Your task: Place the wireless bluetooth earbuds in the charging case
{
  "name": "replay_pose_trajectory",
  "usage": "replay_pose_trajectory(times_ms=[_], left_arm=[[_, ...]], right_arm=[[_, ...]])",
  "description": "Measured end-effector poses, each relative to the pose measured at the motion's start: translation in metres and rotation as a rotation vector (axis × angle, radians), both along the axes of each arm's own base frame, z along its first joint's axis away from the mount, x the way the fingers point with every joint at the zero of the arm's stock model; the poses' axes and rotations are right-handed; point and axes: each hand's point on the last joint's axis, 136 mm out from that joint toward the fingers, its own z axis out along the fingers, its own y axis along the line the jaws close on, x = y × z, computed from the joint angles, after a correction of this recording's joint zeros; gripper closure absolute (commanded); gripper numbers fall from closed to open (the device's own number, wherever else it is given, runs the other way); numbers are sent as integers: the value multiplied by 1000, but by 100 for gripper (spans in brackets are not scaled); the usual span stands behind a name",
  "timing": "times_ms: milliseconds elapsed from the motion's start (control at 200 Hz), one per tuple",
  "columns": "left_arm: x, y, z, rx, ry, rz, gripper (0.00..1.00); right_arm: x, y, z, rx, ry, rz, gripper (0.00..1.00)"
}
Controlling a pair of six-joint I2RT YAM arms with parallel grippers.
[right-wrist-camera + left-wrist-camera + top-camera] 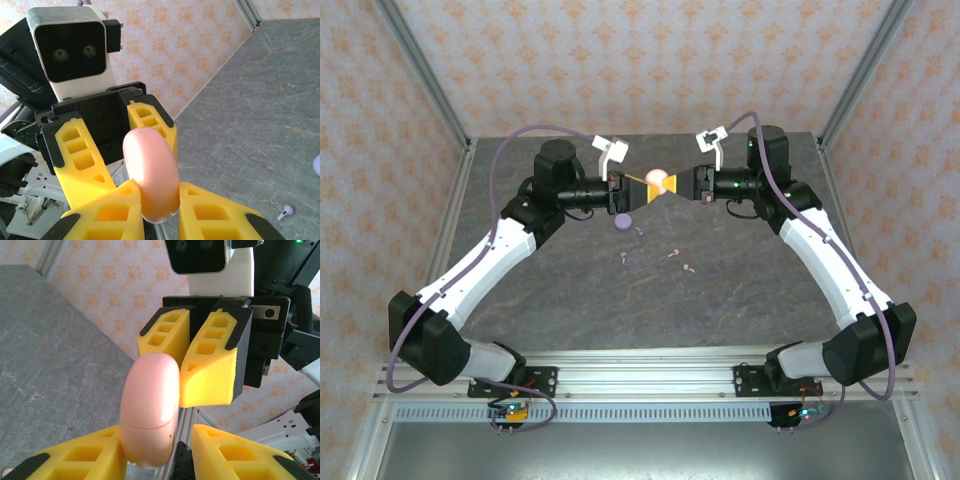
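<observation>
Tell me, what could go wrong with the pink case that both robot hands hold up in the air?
The pink case is smooth and round, held above the table between the right gripper and the left gripper. If they pull or twist unevenly, it could slip out and drop. Falling, it might hit the purple case or scatter the tiny earbuds lying nearby.

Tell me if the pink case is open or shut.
Shut. The pink case shows only a thin seam line, its lid flush with the base, no gap, while clamped in the right gripper.
</observation>
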Motion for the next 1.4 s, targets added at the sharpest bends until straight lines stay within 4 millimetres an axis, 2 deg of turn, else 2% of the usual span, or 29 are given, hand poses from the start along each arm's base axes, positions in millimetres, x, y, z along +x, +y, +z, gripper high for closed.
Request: replay_pose_trajectory(times_ms=[240, 666, 786, 896, 1046, 1101, 1211, 1401], left_arm=[[1, -1, 4, -16, -2, 3, 68], [-1, -7, 4, -18, 2, -6, 68], [-1, -7, 2, -17, 4, -7, 74], [-1, -7, 2, -17, 6, -8, 84], [0, -7, -2, 1, -1, 1, 97], [1, -8, -4, 14, -16, 9, 97], [3, -8, -6, 38, -85, 13, 97], [0, -9, -29, 127, -192, -2, 100]], right_arm=[[-3, 0, 3, 4, -9, 5, 81], [-6, 1, 4, 7, -11, 15, 80], [-7, 2, 3, 6, -10, 17, 80], [-7, 2, 3, 5, -13, 18, 80], [-6, 1, -1, -13, -19, 10, 67], [-8, -1, -5, -31, -11, 2, 60], [-11, -5, -11, -70, -6, -20, 55], [-18, -13, -18, -134, -9, -57, 48]])
